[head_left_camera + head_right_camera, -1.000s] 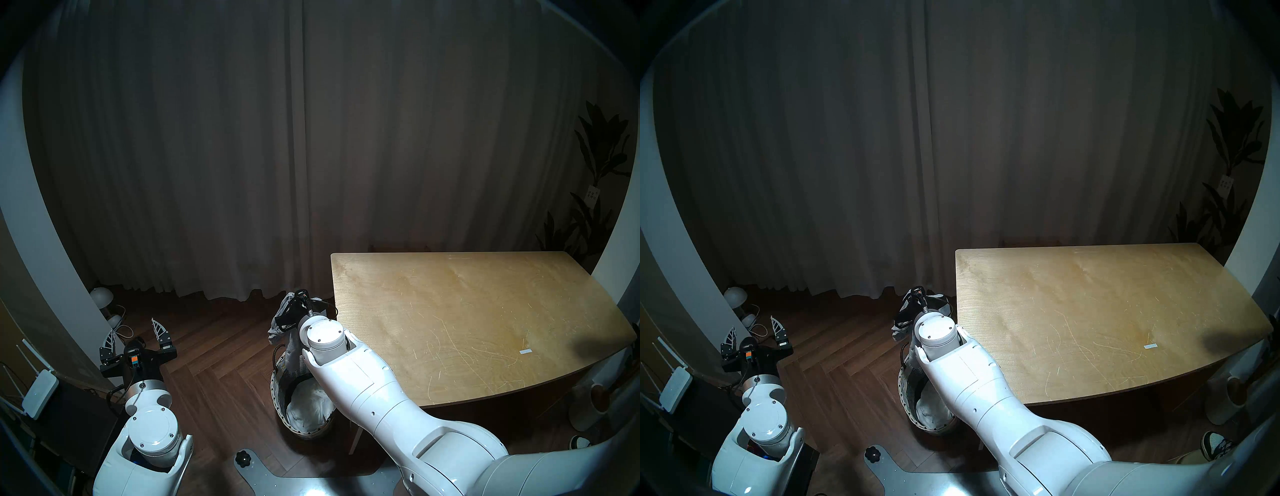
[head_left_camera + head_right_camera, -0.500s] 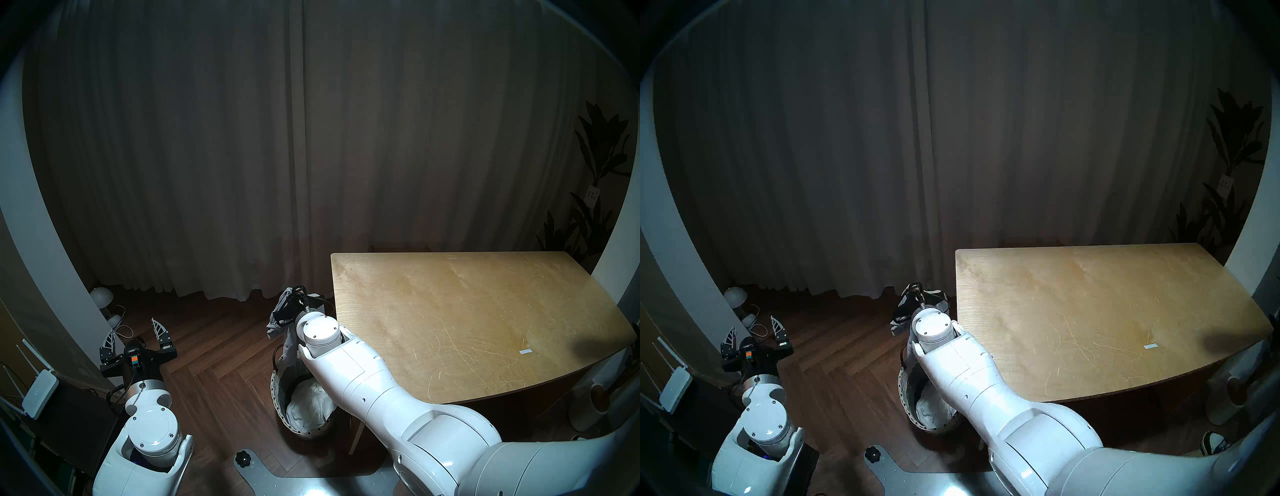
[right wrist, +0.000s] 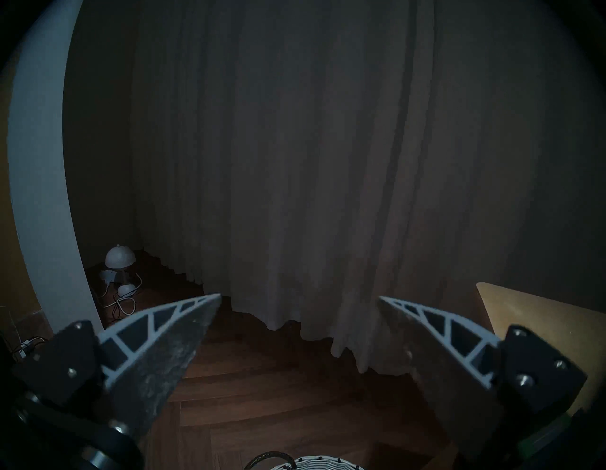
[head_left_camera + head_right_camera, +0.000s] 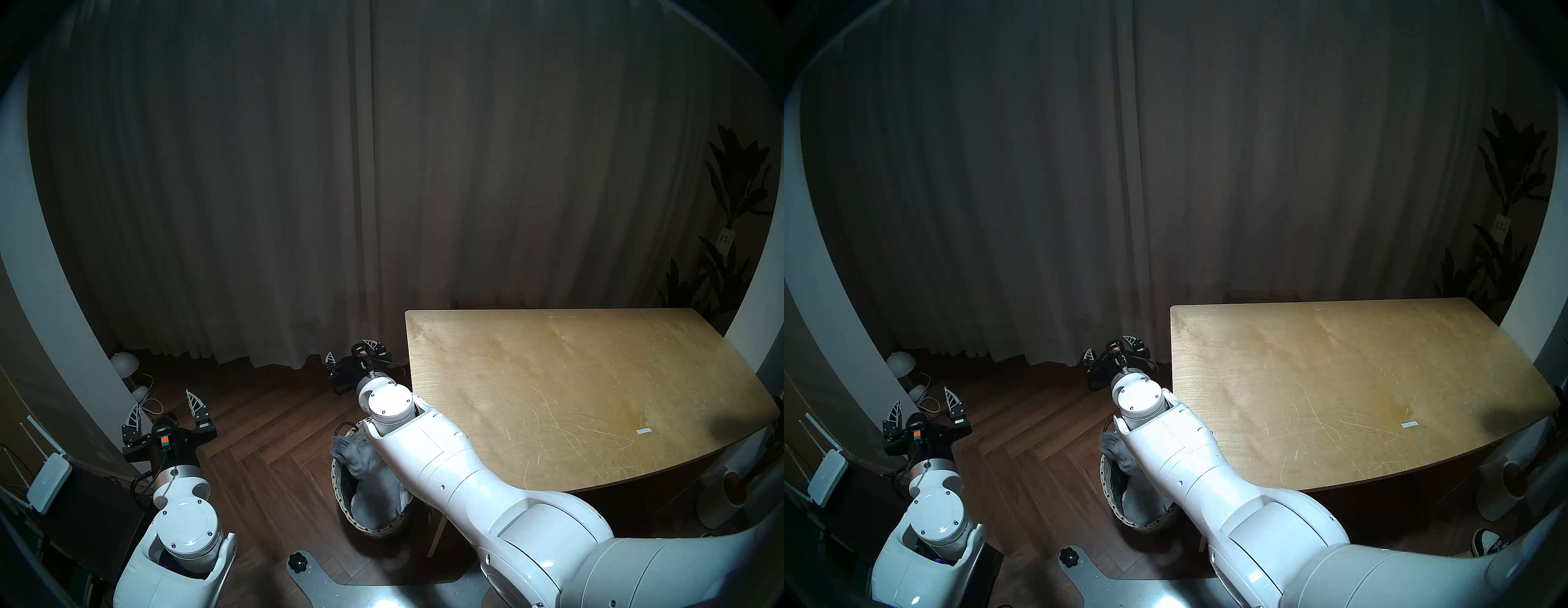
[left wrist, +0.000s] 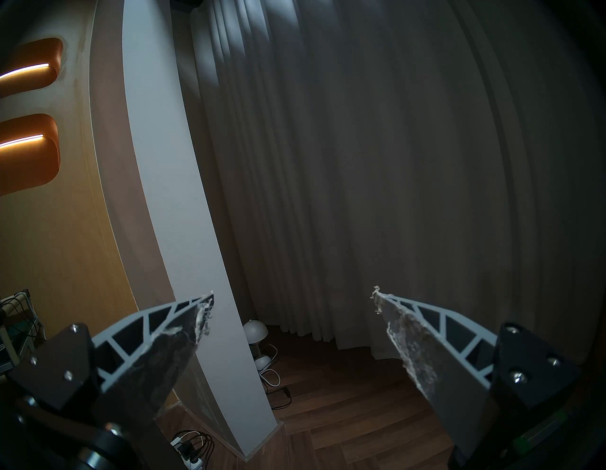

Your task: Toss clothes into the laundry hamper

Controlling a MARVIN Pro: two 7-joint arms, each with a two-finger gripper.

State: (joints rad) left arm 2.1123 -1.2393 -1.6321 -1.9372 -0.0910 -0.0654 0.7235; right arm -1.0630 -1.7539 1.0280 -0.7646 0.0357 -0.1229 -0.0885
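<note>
We see a pale wooden table (image 4: 572,395) on the right, its top scratched, with a small white label (image 4: 643,431) lying near its front edge. Dark curtains (image 4: 382,191) hang across the far side over herringbone wood flooring (image 4: 263,429). At far left, a white mushroom lamp stands on the floor with a coiled cord. A white router (image 4: 49,475) sits near left, and a leafy plant (image 4: 729,220) rises far right.

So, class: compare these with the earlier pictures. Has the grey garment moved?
Yes. The grey garment has left the now open right gripper and dropped downward into the hamper beside the fixed table.
</note>
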